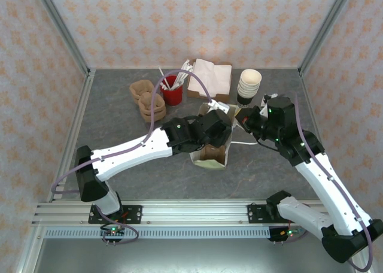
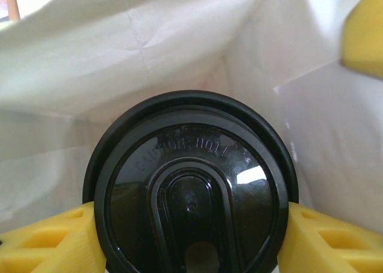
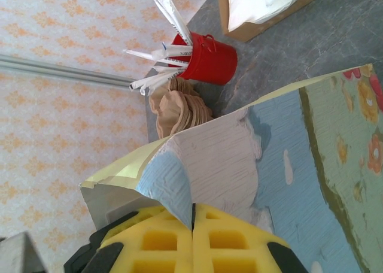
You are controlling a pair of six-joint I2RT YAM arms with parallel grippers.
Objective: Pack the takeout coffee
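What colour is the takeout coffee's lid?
The lid is glossy black, clearest in the left wrist view.

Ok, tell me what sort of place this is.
Likely a mock café takeout counter in a test cell: stacked paper cups, a red bucket of wrapped straws, a box of napkins.

Colour-wise we've got a glossy black lid (image 2: 251, 165) on the takeout coffee (image 2: 191, 189), with the plain white inside of the paper bag (image 2: 119, 57) around it. Outside, the bag's a print: blue, green, small orange and red flowers. The left gripper (image 2: 191, 237) and right gripper (image 3: 192, 225) are yellow. At 11 o'clock from the bag we see a red bucket (image 1: 173, 95). The walls (image 1: 179, 21) are cream with orange floral motifs, and the table (image 1: 114, 126) is dark grey.
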